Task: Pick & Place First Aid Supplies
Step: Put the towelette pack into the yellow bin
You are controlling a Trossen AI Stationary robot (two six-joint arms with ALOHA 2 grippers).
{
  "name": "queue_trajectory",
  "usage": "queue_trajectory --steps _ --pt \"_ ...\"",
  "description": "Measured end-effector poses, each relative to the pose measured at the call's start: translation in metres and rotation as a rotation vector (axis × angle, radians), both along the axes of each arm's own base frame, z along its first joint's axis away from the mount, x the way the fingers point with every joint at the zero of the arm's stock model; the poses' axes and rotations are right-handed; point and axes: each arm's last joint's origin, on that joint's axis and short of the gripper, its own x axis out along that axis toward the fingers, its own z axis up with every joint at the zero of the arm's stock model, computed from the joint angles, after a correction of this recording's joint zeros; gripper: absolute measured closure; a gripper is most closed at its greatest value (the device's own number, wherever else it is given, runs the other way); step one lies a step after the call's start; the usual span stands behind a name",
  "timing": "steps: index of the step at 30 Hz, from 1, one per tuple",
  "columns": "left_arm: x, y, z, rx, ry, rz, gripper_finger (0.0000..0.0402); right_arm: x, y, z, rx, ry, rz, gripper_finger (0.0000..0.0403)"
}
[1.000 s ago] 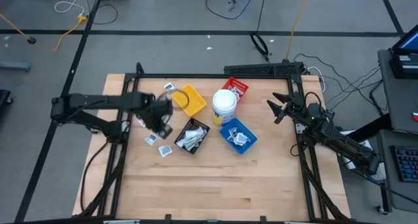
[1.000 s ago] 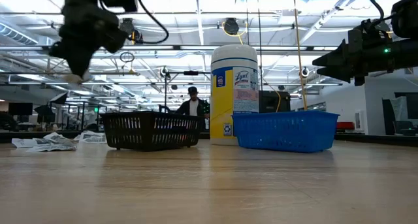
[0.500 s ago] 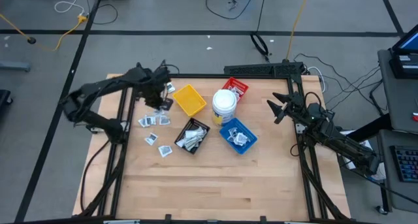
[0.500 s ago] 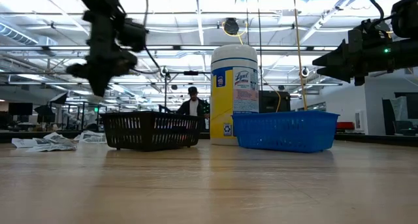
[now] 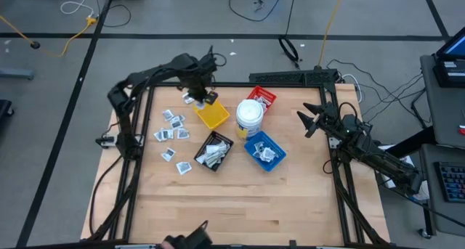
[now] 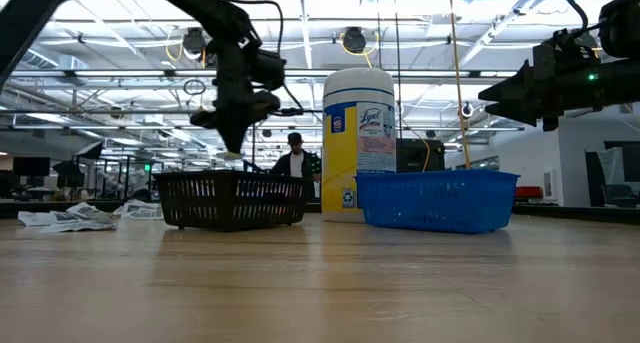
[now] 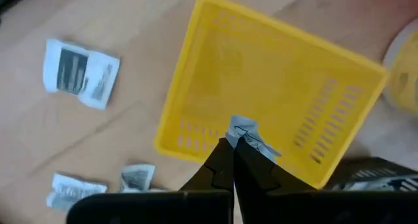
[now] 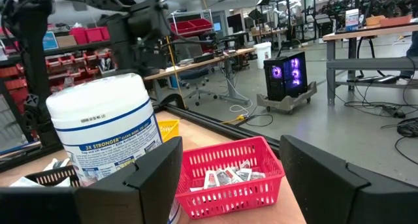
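Your left gripper (image 7: 230, 145) hangs over the near wall of the yellow tray (image 7: 274, 100), its two dark fingers pinched together on one first-aid packet (image 7: 251, 138): a small, crumpled white wrapper with thin dark print, held by its edge and sticking up above the tray's mesh floor. From above, that arm reaches across the table's back left, with the left gripper (image 5: 203, 93) over the yellow tray (image 5: 212, 112).

More packets (image 5: 171, 125) lie scattered flat on the bare wood left of the trays, square and white with dark printed panels. Others are piled in the black tray (image 5: 213, 150), the blue tray (image 5: 264, 150) and the red tray (image 8: 230, 172).

Your right gripper (image 5: 311, 121) waits at the table's right edge, jaws spread wide and holding nothing.
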Motion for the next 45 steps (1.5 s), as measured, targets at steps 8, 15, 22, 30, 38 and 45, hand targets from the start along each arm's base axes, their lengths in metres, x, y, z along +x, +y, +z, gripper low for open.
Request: queue_trajectory --steps 8,15,22,30,38,45 --pt "0.016 0.008 -0.032 -0.016 0.091 -0.043 0.0401 0.0 0.0 0.0 0.0 0.0 0.0 0.0149" --pt "0.03 0.006 -0.053 -0.02 0.109 -0.069 0.0399 0.0 0.0 0.0 0.0 0.0 0.0 0.0149" --pt "0.034 0.008 -0.054 0.007 0.059 -0.117 0.0326 0.0 0.0 0.0 -0.001 0.0 0.0 0.0149" --pt "0.035 0.008 -0.053 -0.008 0.037 -0.132 0.0189 0.0 0.0 0.0 0.0 0.0 0.0 0.0149" --pt "0.03 0.008 -0.042 -0.013 0.007 -0.101 0.0133 0.0 0.0 0.0 0.0 -0.001 0.0 0.0149" --pt "0.022 0.004 -0.015 0.044 -0.031 -0.094 0.0131 0.0 0.0 0.0 -0.001 -0.001 0.0 0.0149"
